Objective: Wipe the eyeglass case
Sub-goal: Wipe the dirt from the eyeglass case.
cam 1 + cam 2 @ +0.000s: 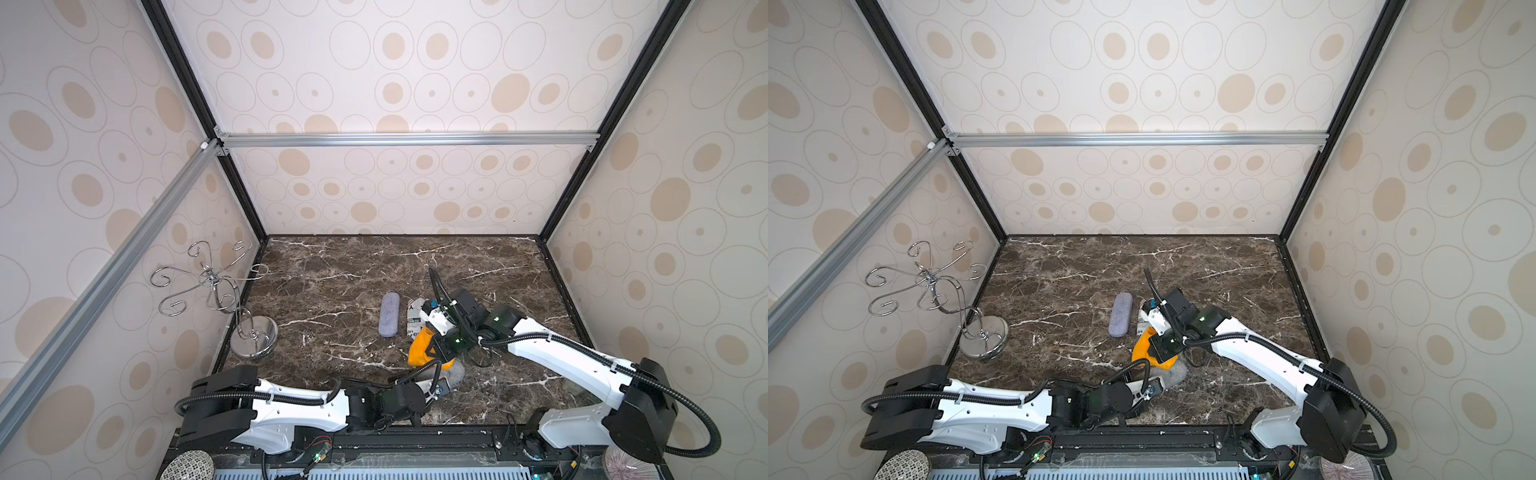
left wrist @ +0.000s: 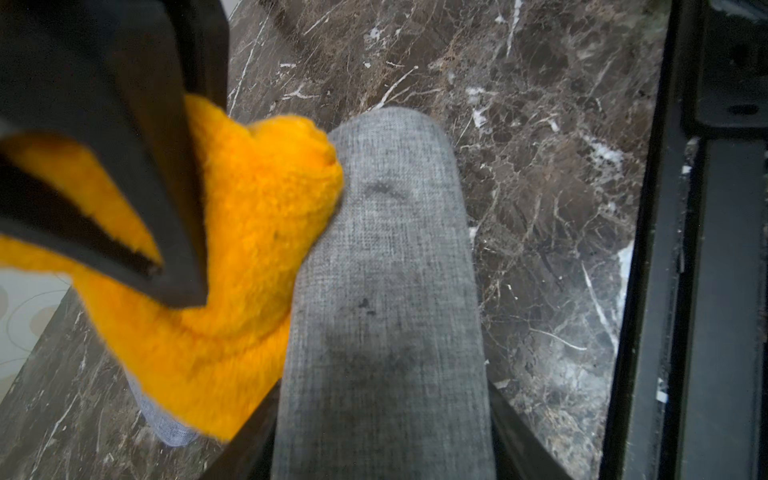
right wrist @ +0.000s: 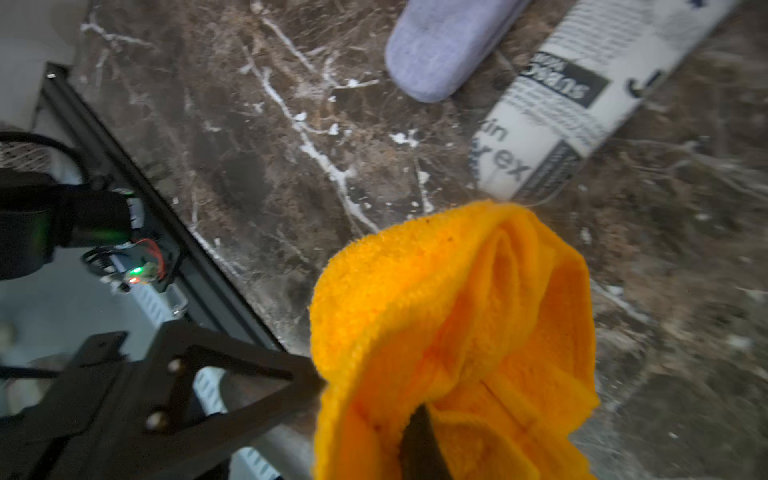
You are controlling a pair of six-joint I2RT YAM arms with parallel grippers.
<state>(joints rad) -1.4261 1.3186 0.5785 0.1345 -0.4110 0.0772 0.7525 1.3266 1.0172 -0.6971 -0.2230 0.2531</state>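
My left gripper (image 2: 386,451) clamps the grey eyeglass case (image 2: 386,249); my right gripper (image 2: 166,276) pinches the orange cloth (image 1: 420,352), touching the case's eleven-o'clock side.

A chrome hook stand (image 1: 258,333) is standing at the marble tabletop's (image 1: 332,266) left edge. A lavender case (image 1: 389,314) is lying mid-table, with what looks like a newsprint-patterned case (image 1: 413,322) lying just beside it.

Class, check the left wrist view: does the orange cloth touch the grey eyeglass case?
Yes, the orange cloth presses against the grey eyeglass case.
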